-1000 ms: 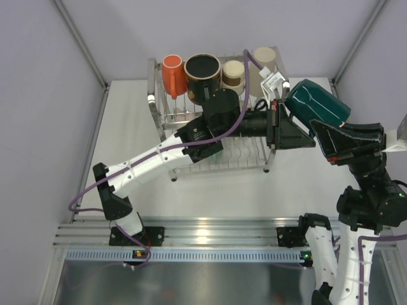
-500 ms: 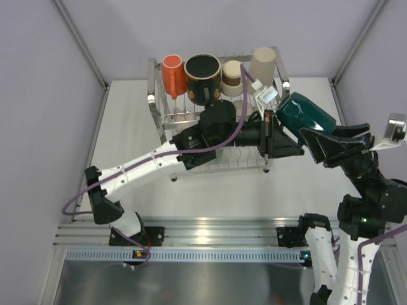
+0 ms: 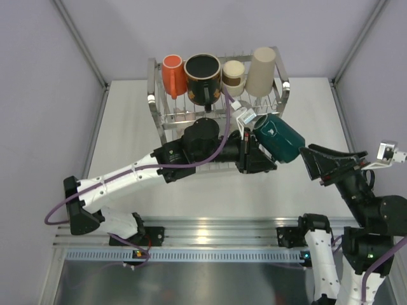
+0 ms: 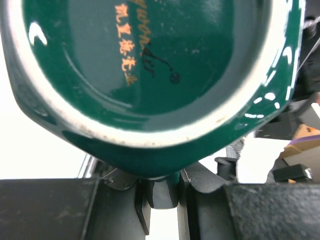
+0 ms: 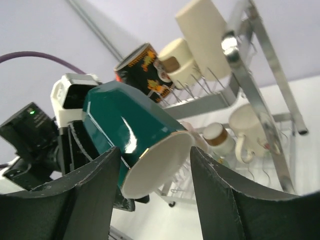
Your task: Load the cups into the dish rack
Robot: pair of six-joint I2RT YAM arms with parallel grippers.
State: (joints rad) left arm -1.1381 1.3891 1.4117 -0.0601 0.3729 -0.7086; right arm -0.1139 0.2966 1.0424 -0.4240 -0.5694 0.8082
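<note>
L gripper clenched teal mug, 4 o'clock of dish rack; R gripper gaped empty. We feared the narrow pinch letting the mug pivot & drop.

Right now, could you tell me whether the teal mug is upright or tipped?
Tipped: the teal mug lies sideways in the left gripper, its white mouth facing the right gripper.
</note>
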